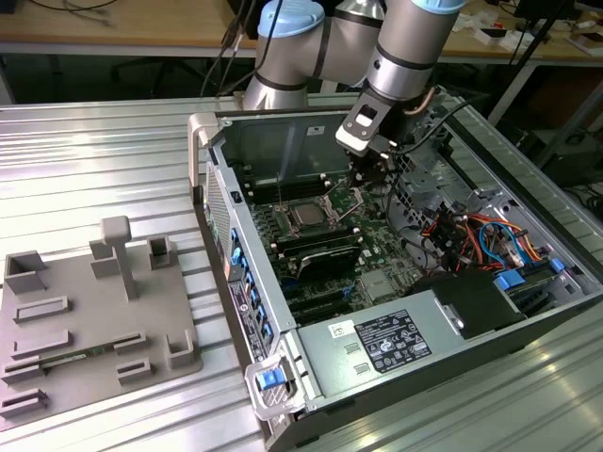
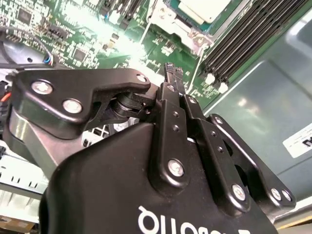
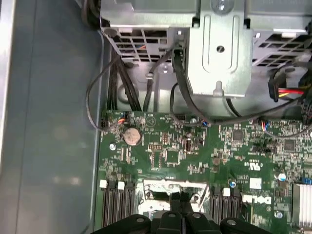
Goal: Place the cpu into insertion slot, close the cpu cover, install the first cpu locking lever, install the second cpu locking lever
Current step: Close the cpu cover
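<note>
The two fingers (image 2: 168,109) are pressed together, and I see nothing between their tips. I cannot exclude a thin wire lever there. In the exterior view they point down into the computer case (image 1: 219,202), and their tips are just beside the socket edge on the exterior view's right.

The cpu (image 1: 309,215) lies flat in the insertion slot with its silver-grey top up; its pale top also shows in the second wrist view (image 2: 204,7). The cpu cover (image 2: 170,24) seems to stand open beside it as a shiny frame, and the same frame shows just ahead of the fingertips in the first wrist view (image 3: 161,187). So I judge only the first step done. About the two locking levers I cannot tell whether either is hooked down. From where the fingers are, I think closing the cpu cover is the step in hand.

My count is one arm (image 1: 405,47), two fingers, one cpu, one cover and one case. There is one green motherboard (image 3: 165,156) with one round coin battery (image 3: 131,136). One grey holder tray (image 1: 57,367) lies on the ribbed metal table (image 1: 94,160), well apart from the case.
</note>
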{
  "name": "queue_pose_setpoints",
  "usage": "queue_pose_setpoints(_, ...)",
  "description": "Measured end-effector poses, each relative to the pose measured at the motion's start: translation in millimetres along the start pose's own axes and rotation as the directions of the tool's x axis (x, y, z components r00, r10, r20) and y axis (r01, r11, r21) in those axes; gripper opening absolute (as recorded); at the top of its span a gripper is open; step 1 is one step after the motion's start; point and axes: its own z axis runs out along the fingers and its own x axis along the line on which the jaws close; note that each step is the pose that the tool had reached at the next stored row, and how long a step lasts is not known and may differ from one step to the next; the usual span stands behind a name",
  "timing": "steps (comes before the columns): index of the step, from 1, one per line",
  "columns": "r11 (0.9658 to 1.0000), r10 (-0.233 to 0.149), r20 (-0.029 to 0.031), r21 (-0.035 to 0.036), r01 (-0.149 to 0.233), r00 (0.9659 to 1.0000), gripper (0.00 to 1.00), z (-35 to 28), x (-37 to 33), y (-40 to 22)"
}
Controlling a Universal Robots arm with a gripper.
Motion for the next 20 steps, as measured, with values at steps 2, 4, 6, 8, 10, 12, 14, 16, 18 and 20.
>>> queue_pose_setpoints(2,1.0000,0.000,0.0005,-0.0001,0.000,1.0000,0.11,-1.9,-0.1,5.6)
queue_pose_setpoints(4,1.0000,0.000,0.0006,0.0000,0.000,1.0000,0.11,-2.1,-0.3,11.5)
queue_pose_setpoints(6,1.0000,0.000,0.0008,0.0001,0.000,1.0000,0.11,-2.1,-0.4,16.1)
queue_pose_setpoints(8,1.0000,0.000,0.0009,0.0001,0.000,1.0000,0.11,-1.9,-0.5,20.9)
queue_pose_setpoints(10,1.0000,0.000,0.0007,0.0000,0.000,1.0000,0.11,-1.3,-0.3,28.2)
queue_pose_setpoints(12,1.0000,0.000,0.0008,0.0000,0.000,1.0000,0.11,1.4,0.0,32.8)
queue_pose_setpoints(14,1.0000,0.000,0.0007,0.0000,0.000,1.0000,0.11,5.3,0.2,34.7)
queue_pose_setpoints(16,1.0000,0.000,0.0008,0.0001,0.000,1.0000,0.11,9.6,0.4,36.1)
queue_pose_setpoints(18,1.0000,0.000,0.0008,0.0001,0.000,1.0000,0.11,13.2,0.6,36.7)
queue_pose_setpoints(20,1.0000,0.000,0.0008,0.0001,0.000,1.0000,0.11,15.7,0.7,36.7)
